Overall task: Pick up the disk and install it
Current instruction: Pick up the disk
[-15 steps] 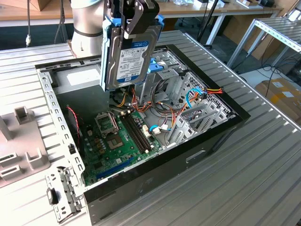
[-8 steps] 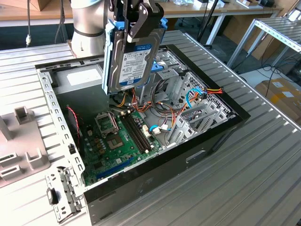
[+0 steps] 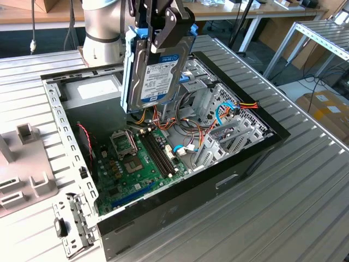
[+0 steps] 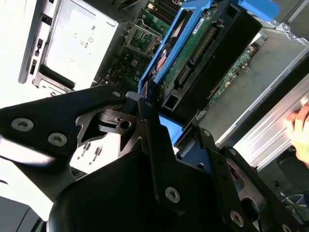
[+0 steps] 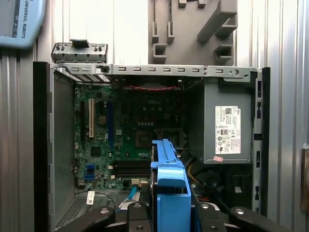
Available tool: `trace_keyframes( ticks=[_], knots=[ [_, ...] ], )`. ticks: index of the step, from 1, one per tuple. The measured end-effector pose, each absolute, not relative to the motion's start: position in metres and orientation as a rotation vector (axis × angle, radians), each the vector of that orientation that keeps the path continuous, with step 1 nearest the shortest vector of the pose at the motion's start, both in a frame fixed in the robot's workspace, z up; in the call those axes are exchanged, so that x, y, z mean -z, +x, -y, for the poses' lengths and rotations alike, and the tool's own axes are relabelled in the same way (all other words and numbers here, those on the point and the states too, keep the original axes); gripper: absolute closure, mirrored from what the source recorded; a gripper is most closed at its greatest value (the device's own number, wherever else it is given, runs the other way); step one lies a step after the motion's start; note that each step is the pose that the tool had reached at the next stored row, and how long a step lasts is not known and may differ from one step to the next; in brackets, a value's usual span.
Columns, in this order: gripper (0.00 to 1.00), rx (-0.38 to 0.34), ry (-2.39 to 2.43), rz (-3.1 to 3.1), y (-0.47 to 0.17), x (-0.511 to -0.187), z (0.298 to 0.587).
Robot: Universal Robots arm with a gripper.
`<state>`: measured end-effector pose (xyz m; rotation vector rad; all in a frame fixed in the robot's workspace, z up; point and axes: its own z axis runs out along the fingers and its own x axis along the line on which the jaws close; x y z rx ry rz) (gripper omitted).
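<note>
In the exterior view the pincer [image 3: 161, 34] is clenched on the blue upper end of the disk [image 3: 155, 71]. The disk hangs nearly upright, label outward, above the open computer case [image 3: 256, 147] and clear of the motherboard [image 3: 136, 158]. This on-edge carriage suits entry into the metal drive cage [image 3: 210, 103] just beside it. The arm reaches in from above, wrist pointing down over the tabletop [image 3: 294, 207]. In the second wrist view the black fingers [image 4: 152, 140] bracket the disk's blue frame, with the connector edge facing toward the camera. A pale shape at the frame edge may be a person's hand [image 4: 301, 128]. In the first wrist view the blue end piece [image 5: 170, 193] sits centred over the case, near the power supply [image 5: 227, 121], so the tool axis appears roughly perpendicular to the case floor.
</note>
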<state>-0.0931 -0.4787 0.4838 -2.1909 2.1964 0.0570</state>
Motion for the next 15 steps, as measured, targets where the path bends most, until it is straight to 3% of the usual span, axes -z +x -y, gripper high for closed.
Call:
trace_keyframes(
  ticks=[15],
  knots=[
    [0.63,-0.057,-2.191,-2.196,-0.091,-0.482,0.499]
  ],
)
